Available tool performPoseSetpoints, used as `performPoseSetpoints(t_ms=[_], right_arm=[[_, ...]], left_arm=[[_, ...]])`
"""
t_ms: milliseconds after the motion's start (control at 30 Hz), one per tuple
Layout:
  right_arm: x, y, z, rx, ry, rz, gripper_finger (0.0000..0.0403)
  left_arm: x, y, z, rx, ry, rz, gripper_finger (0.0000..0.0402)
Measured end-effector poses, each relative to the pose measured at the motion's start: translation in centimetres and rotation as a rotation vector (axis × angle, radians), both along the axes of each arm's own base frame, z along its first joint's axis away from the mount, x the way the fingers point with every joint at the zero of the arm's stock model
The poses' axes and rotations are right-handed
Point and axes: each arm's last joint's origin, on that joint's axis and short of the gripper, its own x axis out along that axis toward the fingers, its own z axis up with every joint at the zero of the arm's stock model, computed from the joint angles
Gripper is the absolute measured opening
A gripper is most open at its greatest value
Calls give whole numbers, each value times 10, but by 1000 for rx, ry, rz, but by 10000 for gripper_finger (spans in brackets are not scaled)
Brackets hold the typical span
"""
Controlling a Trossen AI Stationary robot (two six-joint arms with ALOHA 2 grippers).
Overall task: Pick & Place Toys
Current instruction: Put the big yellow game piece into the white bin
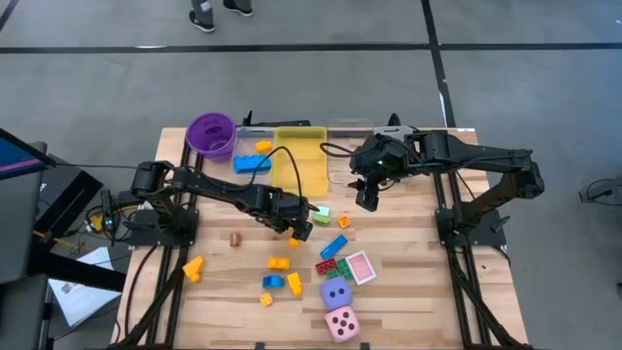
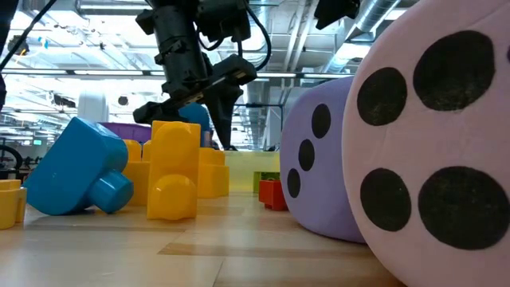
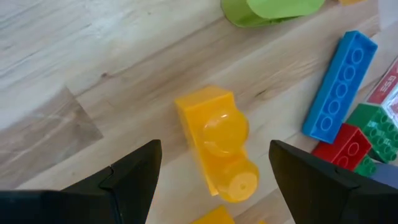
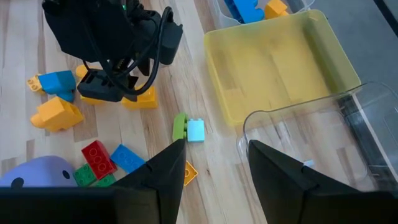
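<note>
Your left tool (image 3: pixel 211 180) stands wide and empty over the yellow brick (image 3: pixel 216 144) on the worktop (image 3: pixel 74 68), the brick directly between its fingers, long axis running along the gap, so this arm is nearer.

A light wooden table (image 1: pixel 408 292) carried everything. On it lay a yellow tray (image 1: pixel 299 160), a clear tray (image 1: pixel 345 146), a purple cup (image 1: pixel 211 134), scattered plastic bricks (image 1: pixel 279 262), a pink-backed card (image 1: pixel 361 266), and a purple die (image 1: pixel 336 294) beside a pink die (image 1: pixel 341 324).
</note>
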Motion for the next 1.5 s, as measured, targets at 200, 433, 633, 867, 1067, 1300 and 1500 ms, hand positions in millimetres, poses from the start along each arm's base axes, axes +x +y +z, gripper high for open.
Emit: performPoseSetpoints(t_ms=[200,433,633,867,1067,1300,1500], right_arm=[[0,0,0,0,0,0,168],[0,0,0,10,-3,-12,168],[0,0,0,11,-3,-15,168],[0,0,0,16,-5,-20,168],[0,0,0,16,-5,-20,168],[0,0,0,16,-4,-20,168],[0,0,0,16,-1,-20,168]], left_arm=[[0,0,0,16,-4,6,292],[0,1,0,47,-5,19,292],[0,2,1,66,-7,26,292],[6,3,1,87,-60,38,292],[10,-1,-17,61,-6,21,292],[12,-10,-42,-7,82,-25,292],[10,-13,-43,-8,117,-36,292]])
